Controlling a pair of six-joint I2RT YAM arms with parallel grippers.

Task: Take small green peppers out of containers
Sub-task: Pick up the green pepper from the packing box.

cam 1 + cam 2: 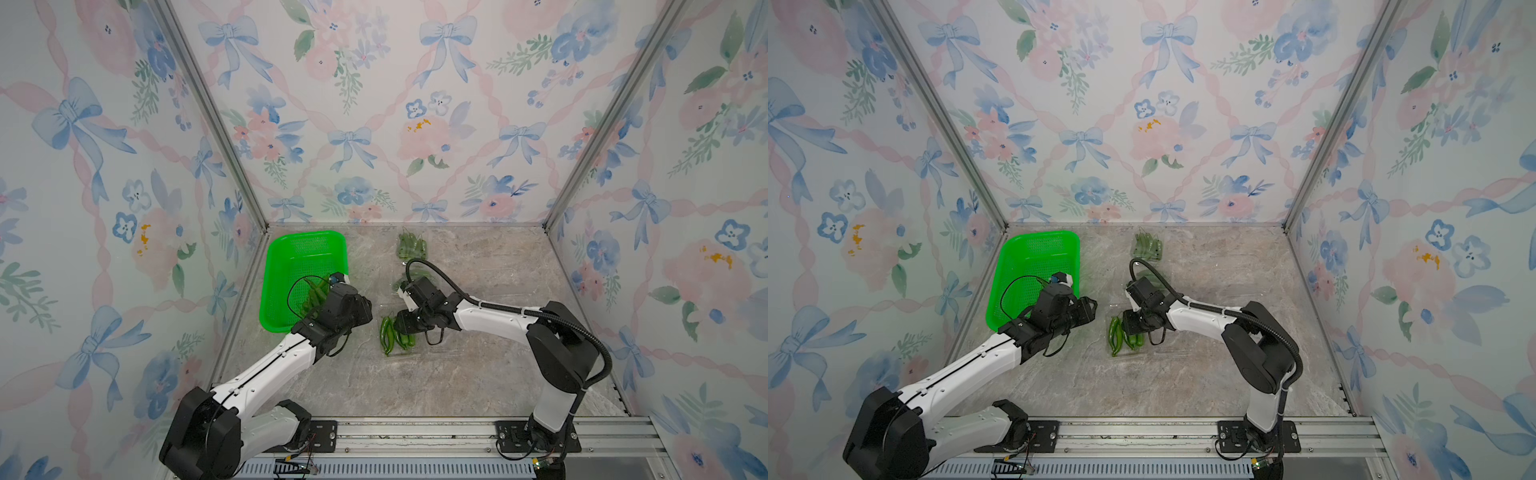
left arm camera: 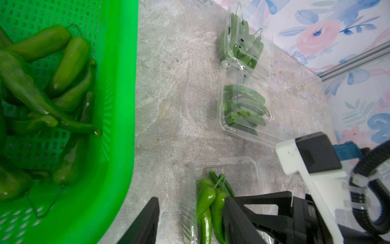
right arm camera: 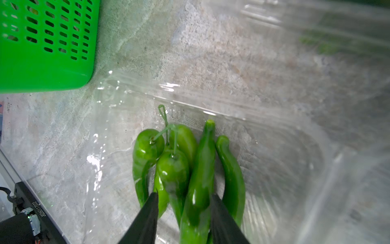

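Some peppers (image 3: 200, 169) lie between the right jaws, not yet clasped; left jaws gape, empty.

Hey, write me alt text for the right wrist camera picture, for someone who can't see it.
Two black fingers of the right end effector straddle a cluster of small green peppers lying in an open clear container; they do not grip yet. A bright green basket sits nearby on the grey stone-look table.
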